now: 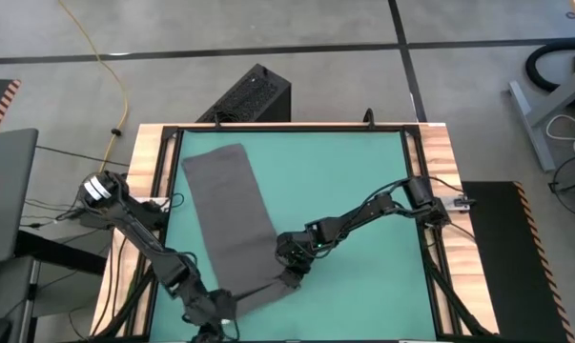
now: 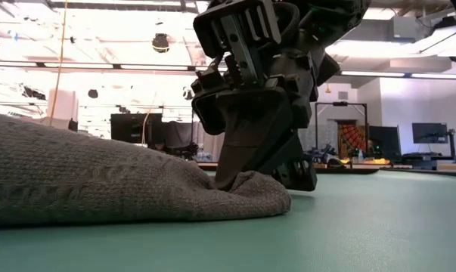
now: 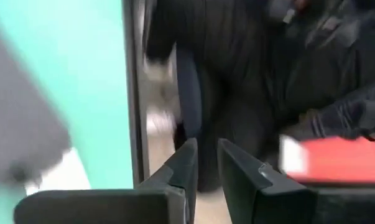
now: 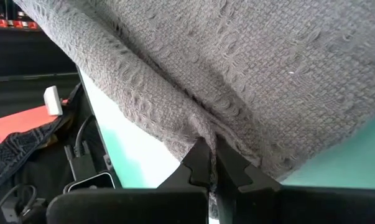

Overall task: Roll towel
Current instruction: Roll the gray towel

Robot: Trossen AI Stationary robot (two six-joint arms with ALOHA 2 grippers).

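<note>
- Near the green mat's (image 1: 344, 191) front edge, the right gripper (image 1: 289, 278) pinches the dark grey knitted cloth towel's (image 1: 230, 205) folded corner.
- Left gripper (image 3: 207, 163) fingers slightly parted, holding nothing, past the table edge.

Towel (image 1: 232, 214): plain dark grey cloth, loose knitted weave; spread flat as one long strip on the green worktop, running from near the far edge, left of centre, slantwise toward the near edge; near end folded over on itself in a soft rounded hump (image 2: 235, 196); a pinch of that fold (image 4: 203, 134) bunched and gathered upward.
</note>
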